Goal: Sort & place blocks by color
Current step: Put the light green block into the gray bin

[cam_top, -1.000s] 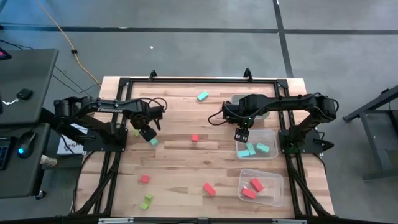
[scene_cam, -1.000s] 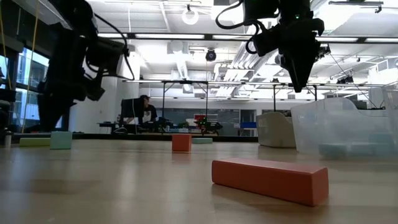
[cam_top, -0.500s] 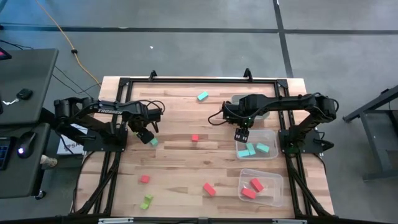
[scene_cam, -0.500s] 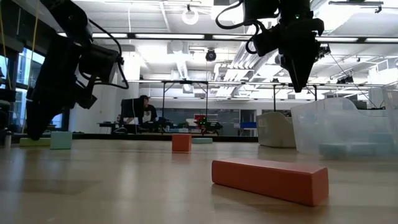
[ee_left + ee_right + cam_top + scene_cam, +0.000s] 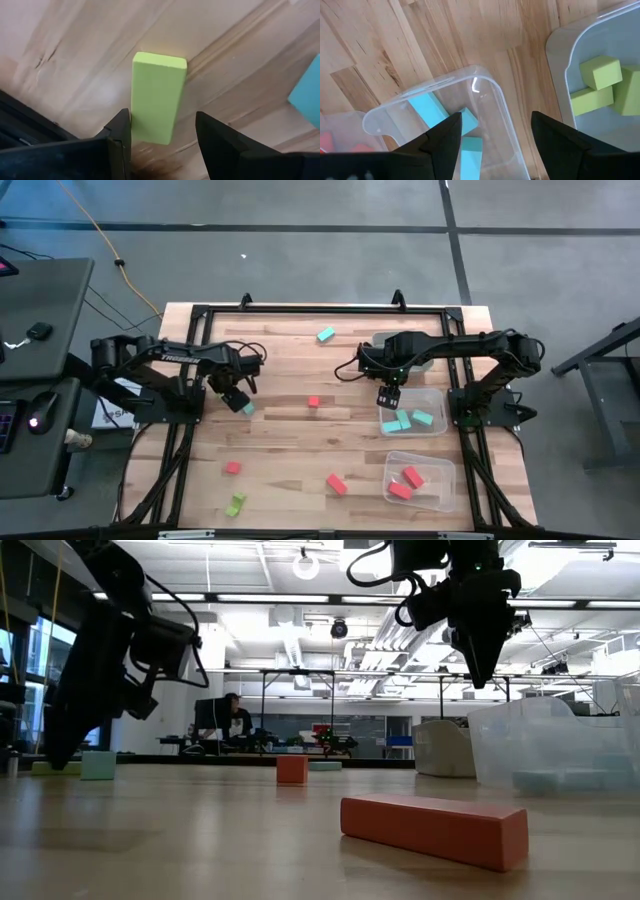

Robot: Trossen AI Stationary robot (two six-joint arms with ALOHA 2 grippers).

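left gripper (image 5: 162,145): low over the table's (image 5: 290,440) left side, arm stretched in from the left edge, wrist angled down; fingers (image 5: 117,135) parted, straddling one end of a green bar (image 5: 157,97) lying flat on the wood, not closed on it
right gripper (image 5: 492,145): hangs above the far-left corner of the blue bin (image 5: 412,418), arm reaching in from the right edge; fingers wide apart, empty
blue block (image 5: 245,408): just beside left gripper
blue bin: holds blue blocks
red bin (image 5: 418,480): two red blocks inside
green bin (image 5: 560,75): green blocks inside, next to blue bin
loose on table: blue block (image 5: 325,334) at far side, red cube (image 5: 313,401) mid, red cube (image 5: 232,467), red bar (image 5: 336,483), green pair (image 5: 236,503) near front
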